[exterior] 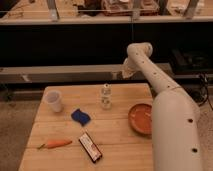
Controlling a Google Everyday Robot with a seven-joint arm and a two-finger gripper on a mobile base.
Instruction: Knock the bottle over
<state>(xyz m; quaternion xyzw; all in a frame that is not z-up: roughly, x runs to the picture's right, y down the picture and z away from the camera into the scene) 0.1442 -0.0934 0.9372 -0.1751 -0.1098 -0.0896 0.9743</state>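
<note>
The bottle point(105, 96), small, slim and whitish with a narrower cap, stands upright at the back middle of the wooden table point(115, 145). My gripper point(124, 73) hangs at the end of the white arm, over the table's far edge. It is above and to the right of the bottle, apart from it, and nearly shut, most likely with something small in it. The arm's thick forearm rises from the lower right and bends at an elbow point(139, 50) high above the table.
A white plastic cup point(53, 101) stands at the back left. A blue sponge point(80, 117) lies in front of the bottle, with a carrot point(55, 144) and a dark flat packet point(90, 147) nearer the front. An orange bowl point(140, 118) sits right, partly behind the arm.
</note>
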